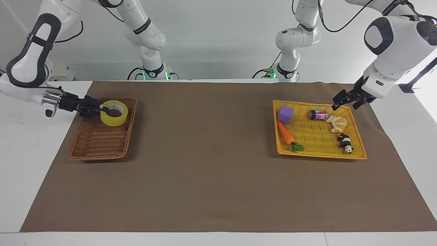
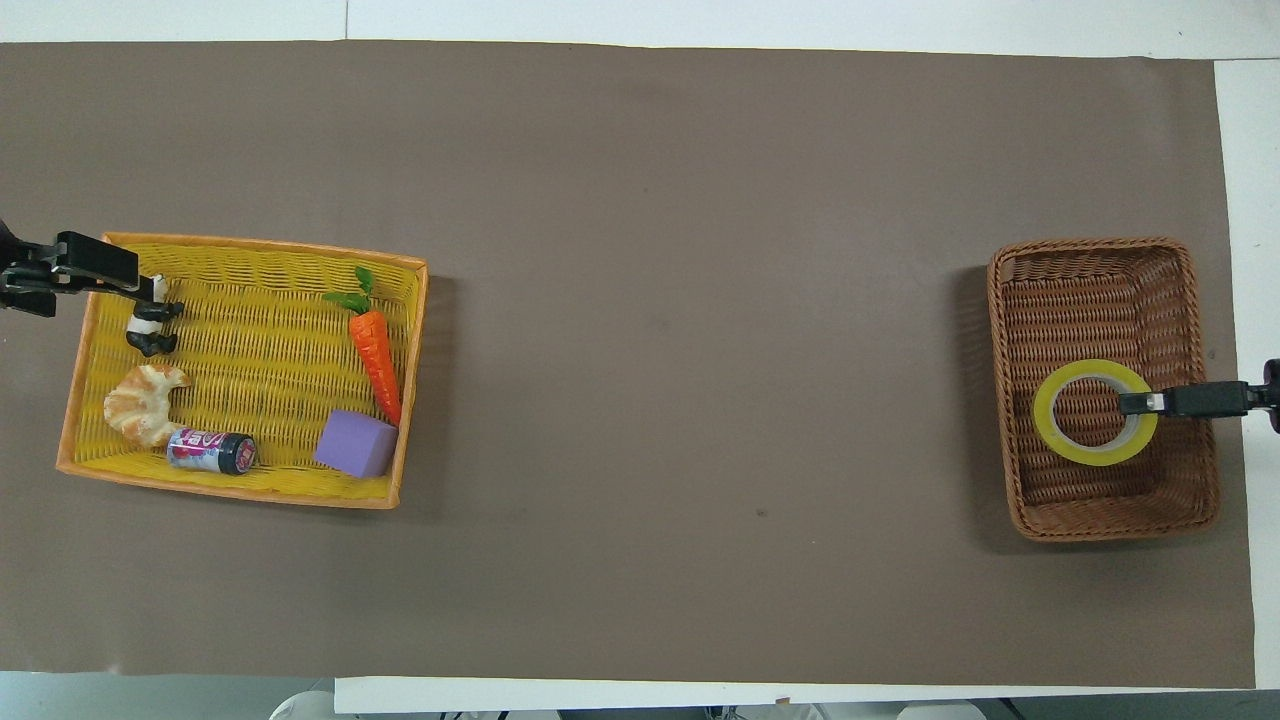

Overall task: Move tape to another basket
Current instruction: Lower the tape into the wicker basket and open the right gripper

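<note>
over the basket (image 1: 102, 136) your right gripper (image 1: 102, 108) has its fingers pinched on the tape (image 1: 114, 112), held above the weave; your left gripper (image 1: 344, 101) hangs over the yellow tray's (image 1: 321, 155) corner, fingers spread, holding nothing.

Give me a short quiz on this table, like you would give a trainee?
1. True or false: the tape lies free in the brown basket.
2. Which gripper has the tape? A) left B) right
3. Fill in: the left gripper hangs over a corner of the ____ tray.

Key
1. False: the right gripper holds it by the wall of the ring, over the basket's end nearer the robots.
2. B. That arm comes in from its own end of the table.
3. Yellow. That tray holds a carrot, purple block, can, croissant and panda.
</note>
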